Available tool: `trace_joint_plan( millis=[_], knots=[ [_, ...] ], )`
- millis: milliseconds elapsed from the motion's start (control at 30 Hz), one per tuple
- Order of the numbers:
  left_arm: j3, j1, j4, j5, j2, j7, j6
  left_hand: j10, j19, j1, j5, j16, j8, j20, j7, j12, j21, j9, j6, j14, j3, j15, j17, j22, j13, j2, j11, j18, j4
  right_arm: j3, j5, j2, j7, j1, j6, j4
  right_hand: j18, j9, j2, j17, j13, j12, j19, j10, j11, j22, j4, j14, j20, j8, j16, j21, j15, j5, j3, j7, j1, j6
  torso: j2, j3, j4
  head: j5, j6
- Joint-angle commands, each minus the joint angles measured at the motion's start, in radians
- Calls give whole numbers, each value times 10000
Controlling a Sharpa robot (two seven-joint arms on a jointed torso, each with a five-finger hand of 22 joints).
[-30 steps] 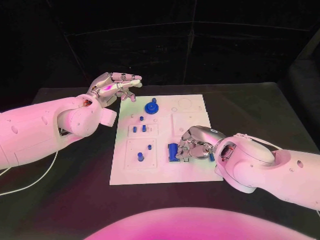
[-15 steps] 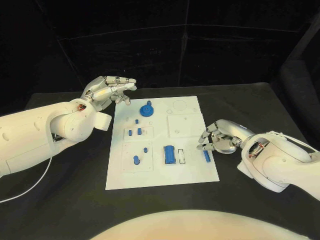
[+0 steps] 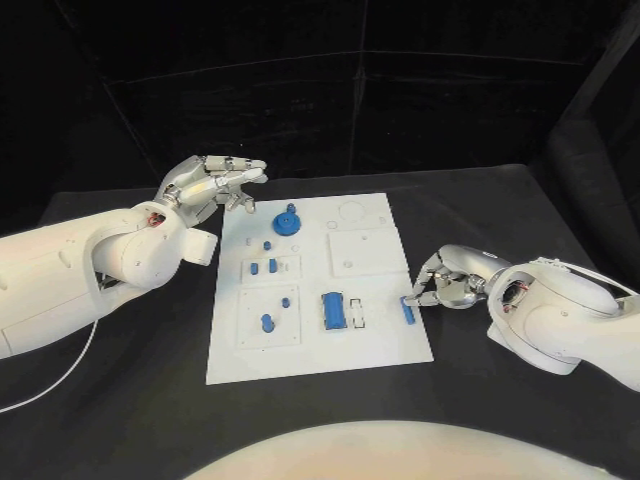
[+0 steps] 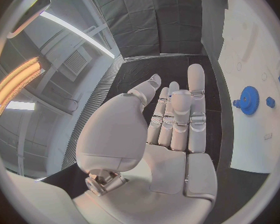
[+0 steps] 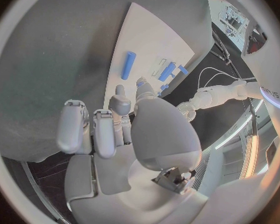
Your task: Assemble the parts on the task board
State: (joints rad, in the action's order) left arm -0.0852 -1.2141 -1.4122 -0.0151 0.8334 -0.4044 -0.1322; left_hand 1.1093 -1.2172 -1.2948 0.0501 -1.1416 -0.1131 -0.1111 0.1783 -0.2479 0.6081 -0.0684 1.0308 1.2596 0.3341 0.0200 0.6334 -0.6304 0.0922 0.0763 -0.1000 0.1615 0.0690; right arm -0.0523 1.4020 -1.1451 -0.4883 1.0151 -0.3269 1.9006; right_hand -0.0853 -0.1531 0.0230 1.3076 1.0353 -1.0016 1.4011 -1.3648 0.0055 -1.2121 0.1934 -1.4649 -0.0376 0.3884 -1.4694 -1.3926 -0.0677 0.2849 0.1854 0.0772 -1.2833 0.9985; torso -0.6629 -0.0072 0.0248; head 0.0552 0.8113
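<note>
Head view: right hand beside task board

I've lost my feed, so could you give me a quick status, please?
Both hands hold nothing: left hand off the board, right hand beside the small blue bar on the task board. Nothing obstructing.

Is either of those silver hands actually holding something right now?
No. The left hand hovers empty, fingers apart, off the white task board's far corner. The right hand holds nothing; the small blue bar lies free beside its fingertips.
</note>
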Motion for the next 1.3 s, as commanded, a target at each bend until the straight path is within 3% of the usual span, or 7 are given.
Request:
trace_joint_plan(
  millis=[33, 200, 467, 867, 1000, 1300],
  knots=[
    [6, -12, -21, 28, -4, -77, 134, -68, -2, -36, -14, -14, -20, -52, -6, -56, -33, 5, -100, -59, -56, -21, -11, 11, 10, -84, -26, 205, -2, 0, 647, 125, -696, -6, 749, -57, 108, -37, 29, 589, -14, 59, 8, -12, -77, 2, 127, -675, -49, -9, 58, 58, -8, -107, 111, 1, 129, 112, 5, -20, -33, 17, -4],
    [6, -12, -20, 28, 7, -77, 134, -68, -2, -36, -14, -14, -20, -52, -6, -56, -33, 5, -100, -59, -56, -21, -11, 11, 10, -84, -26, 205, -2, -3, 788, 346, -882, -51, 983, -169, 107, -92, 60, 588, -2, 53, 7, -19, -101, 7, 241, -675, -33, 36, 62, 64, -27, -196, 200, -31, 147, 196, -5, -5, -29, 3, 11],
    [6, -9, -8, 28, 5, -74, 147, -68, -2, -36, -14, -14, -20, -52, -6, -56, -33, 5, -100, -59, -56, -21, -11, 11, 10, -84, -26, 205, -2, -4, 905, 552, -967, -83, 1093, -243, 107, -118, 71, 590, 6, 48, 8, -21, -112, 5, 253, -676, -25, 52, 62, 65, -36, -218, 217, -44, 91, 219, -4, -12, -10, -5, 20],
    [6, -3, -8, 28, 14, -55, 161, -75, -5, -42, -15, -23, -23, -52, -4, -62, -37, 5, -102, -55, -66, -21, 1, 15, 12, -86, -27, 205, -1, -4, 1401, 855, -1191, -134, 1760, -266, 114, -292, -34, 628, -6, 105, 25, -3, -152, -22, -39, -685, 19, 99, 52, 63, -76, 61, 181, -71, -726, 256, -5, -18, -24, -1, 70],
    [6, 2, -26, 28, 27, -50, 184, -81, -6, -30, -16, -26, -23, -53, 2, -66, -40, 5, -107, -56, -77, -19, 2, 18, 12, -89, -32, 205, -10, -4, 1684, 976, -1306, -146, 1975, -294, 114, -336, -130, 641, -12, 136, 26, 15, -177, -24, -229, -688, 40, 91, 48, 67, -99, 463, 90, -90, -1097, 257, -6, -15, -15, -5, 73],
    [6, 7, -31, 27, 45, -39, 198, -86, -7, -26, -15, -29, -23, -54, 4, -68, -41, 5, -110, -55, -82, -18, 3, 19, 13, -92, -34, 205, -15, -4, 2161, 1202, -1540, -162, 2274, -353, 127, -392, -472, 692, 47, 126, 57, 18, -223, -87, -617, -697, 79, 20, 27, 42, -139, 391, -373, -129, -1871, 291, 10, -19, -33, -25, 96]
  ],
)
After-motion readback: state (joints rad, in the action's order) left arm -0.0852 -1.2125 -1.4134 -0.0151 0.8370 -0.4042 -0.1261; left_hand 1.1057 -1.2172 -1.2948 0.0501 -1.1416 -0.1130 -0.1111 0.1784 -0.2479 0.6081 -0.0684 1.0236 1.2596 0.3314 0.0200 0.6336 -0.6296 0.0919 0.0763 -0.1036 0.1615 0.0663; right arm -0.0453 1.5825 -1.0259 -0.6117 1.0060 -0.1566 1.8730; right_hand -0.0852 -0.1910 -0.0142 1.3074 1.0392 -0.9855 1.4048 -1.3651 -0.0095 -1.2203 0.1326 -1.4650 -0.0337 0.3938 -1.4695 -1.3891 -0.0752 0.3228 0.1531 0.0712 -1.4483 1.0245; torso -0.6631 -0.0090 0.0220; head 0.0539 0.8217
